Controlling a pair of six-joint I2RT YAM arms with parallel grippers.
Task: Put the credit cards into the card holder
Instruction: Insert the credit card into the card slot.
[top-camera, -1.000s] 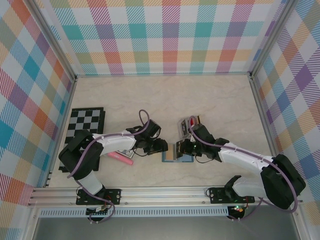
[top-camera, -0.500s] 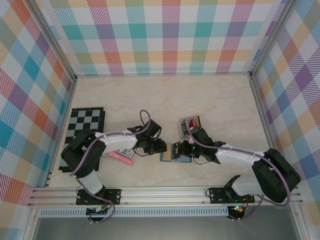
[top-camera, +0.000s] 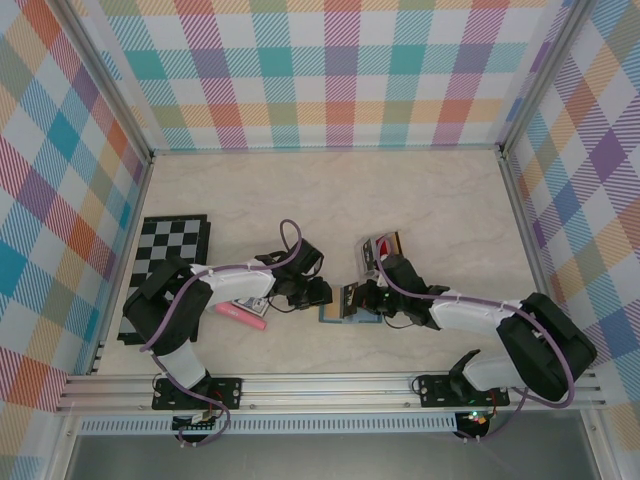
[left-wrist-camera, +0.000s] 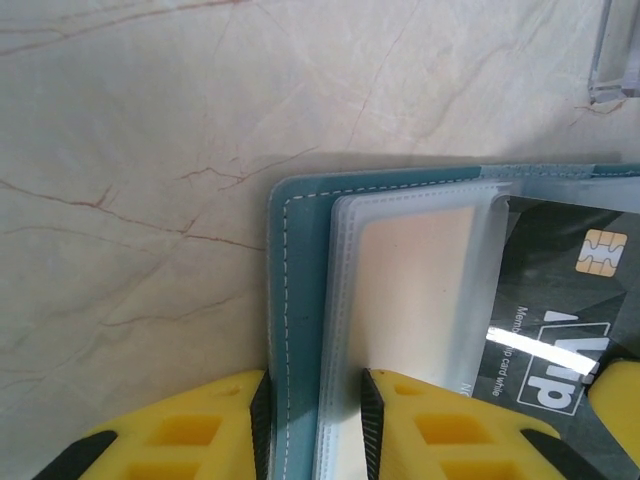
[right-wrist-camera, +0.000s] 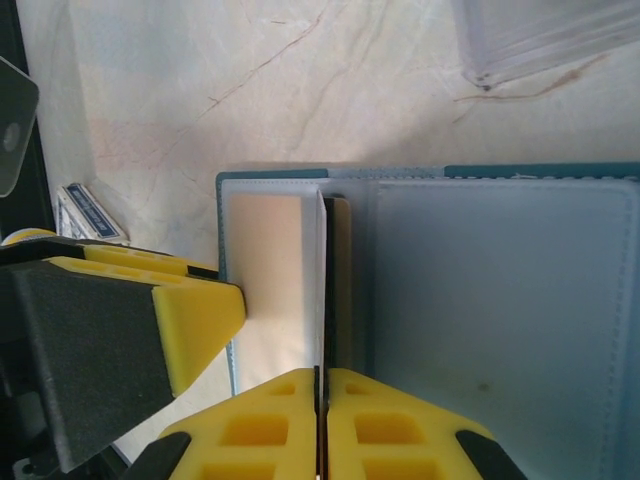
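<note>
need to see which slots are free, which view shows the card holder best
The right wrist view: the card holder lies open, with both halves and the fold showing close up. The left wrist view gives just one stitched teal corner of it. The top external view has it small, slots unreadable.

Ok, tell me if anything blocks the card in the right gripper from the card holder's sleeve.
Nothing visible does. The right gripper holds the card right at the clear sleeve of the card holder. The left gripper straddles the holder's edge, off to one side.
</note>
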